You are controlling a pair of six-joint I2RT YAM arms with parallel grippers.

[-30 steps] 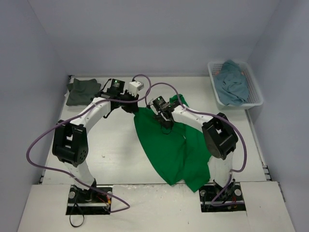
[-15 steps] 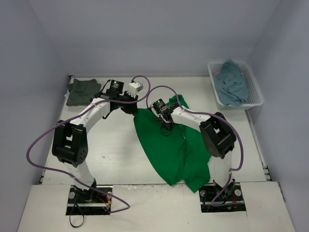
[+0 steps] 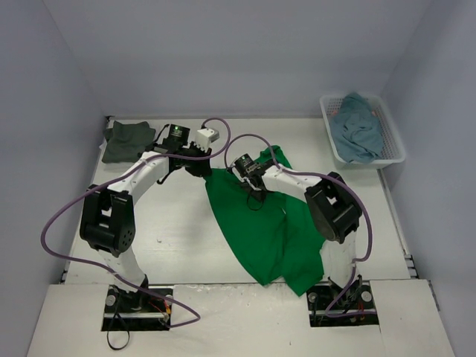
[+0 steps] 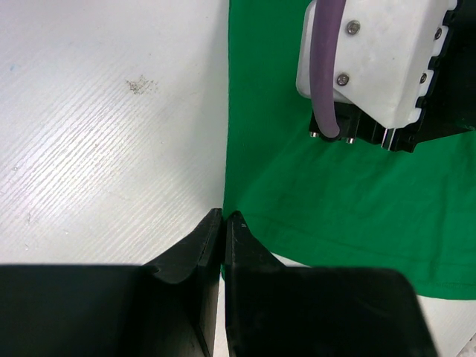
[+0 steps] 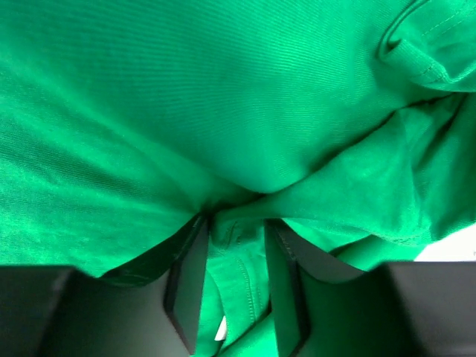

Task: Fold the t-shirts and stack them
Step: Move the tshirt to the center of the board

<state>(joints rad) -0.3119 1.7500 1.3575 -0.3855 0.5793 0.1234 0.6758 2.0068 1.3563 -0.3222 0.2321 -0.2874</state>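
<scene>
Bright green t-shirt [image 3: 260, 223] lies spread and rumpled on the table [image 3: 178, 238]. Left gripper [image 4: 224, 216] is clenched on its far-left corner, cloth pinched at the tips. Right gripper [image 5: 236, 223] presses into the shirt's far part, just right of that corner. Its jaws stand part-way apart astride a raised fold; whether they hold it firmly cannot be told. Dark grey-green t-shirt [image 3: 126, 140] lies well left of the green one. Teal-blue t-shirt [image 3: 357, 130] sits in the basket [image 3: 392, 130], well right.

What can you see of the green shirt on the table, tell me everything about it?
The green shirt is bright, soft-looking cloth with stitched hems, lying spread but rumpled on the white table, its near end reaching the table's near edge. The left gripper is shut right at its far left corner; whether it pinches cloth is unclear. The right gripper straddles a bunched fold near the top, fingers apart.
</scene>
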